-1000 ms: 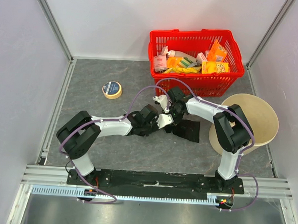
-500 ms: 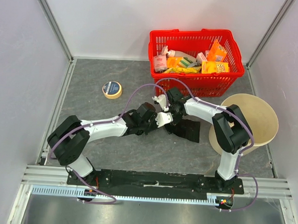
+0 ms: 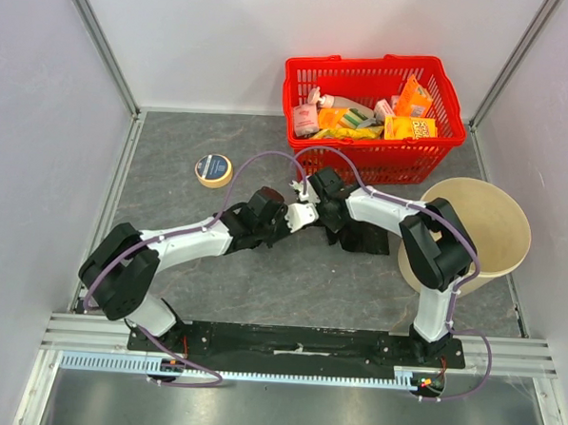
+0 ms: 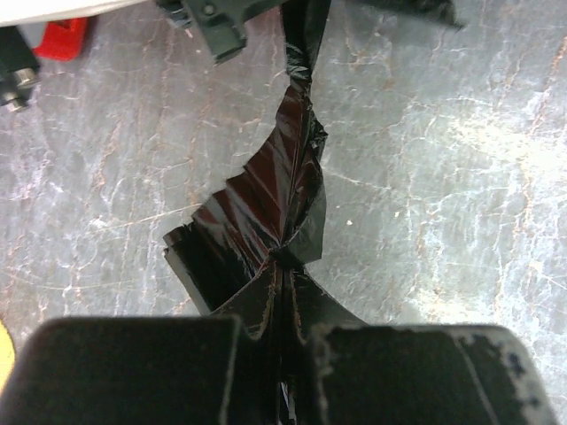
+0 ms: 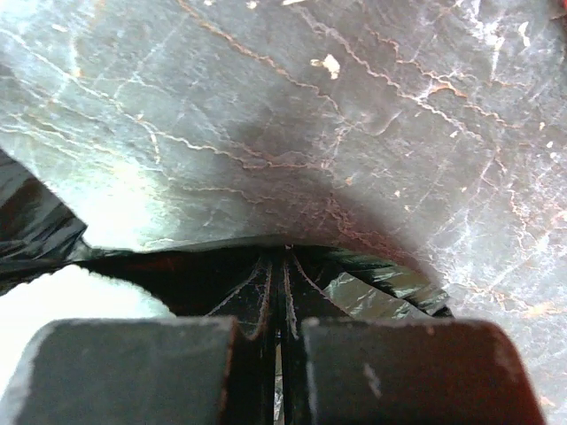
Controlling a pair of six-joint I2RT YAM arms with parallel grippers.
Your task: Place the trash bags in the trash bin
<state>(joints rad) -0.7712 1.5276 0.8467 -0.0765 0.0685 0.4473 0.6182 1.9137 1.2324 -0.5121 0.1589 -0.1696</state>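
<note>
Black trash bags (image 3: 364,239) lie crumpled on the grey table beside the trash bin (image 3: 497,228), a round beige bucket at the right. In the top view my left gripper (image 3: 298,223) and right gripper (image 3: 330,215) meet at the left end of the bags. The left wrist view has my left gripper (image 4: 283,266) shut on a twisted fold of trash bag (image 4: 283,186) that stretches away toward the other arm. Seen from the right wrist, my right gripper (image 5: 279,258) is shut on black bag film (image 5: 372,288) just above the table.
A red plastic basket (image 3: 373,155) full of packaged goods stands at the back, close behind the grippers. A roll of tape (image 3: 213,170) lies at the left. Metal rails edge the table on both sides.
My left arm has stretched out and carried its gripper up and to the left, still holding the bag. The right gripper has moved slightly toward the basket, and the bag pile has shifted with them.
</note>
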